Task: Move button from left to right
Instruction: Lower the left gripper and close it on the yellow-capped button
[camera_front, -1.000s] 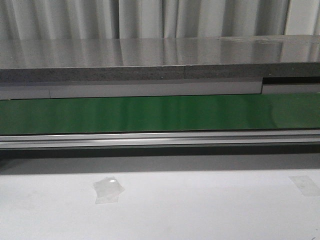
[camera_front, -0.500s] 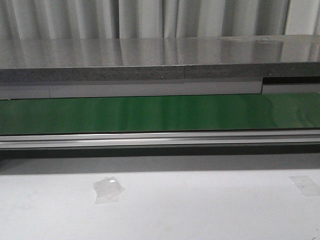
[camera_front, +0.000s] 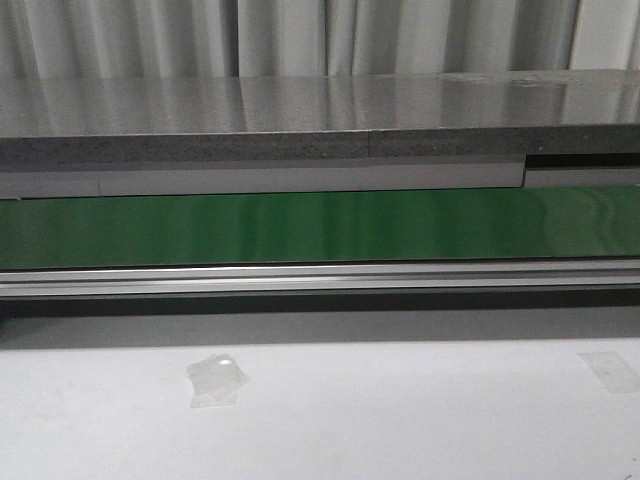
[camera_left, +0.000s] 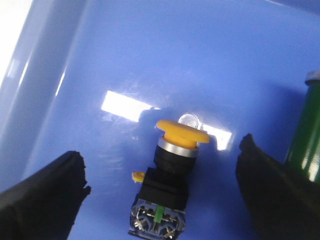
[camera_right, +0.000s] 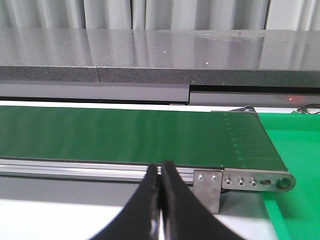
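In the left wrist view the button lies on the floor of a blue tray, its yellow cap pointing away from the fingers and its black body with a green detail nearest them. My left gripper is open, its two black fingers standing wide on either side of the button without touching it. In the right wrist view my right gripper is shut and empty, in front of the green belt. Neither gripper nor the button shows in the front view.
A dark green cylinder stands in the tray beside one left finger. The green belt runs across the front view with a metal rail before it and a grey shelf behind. The belt's end bracket and a green surface lie beyond it.
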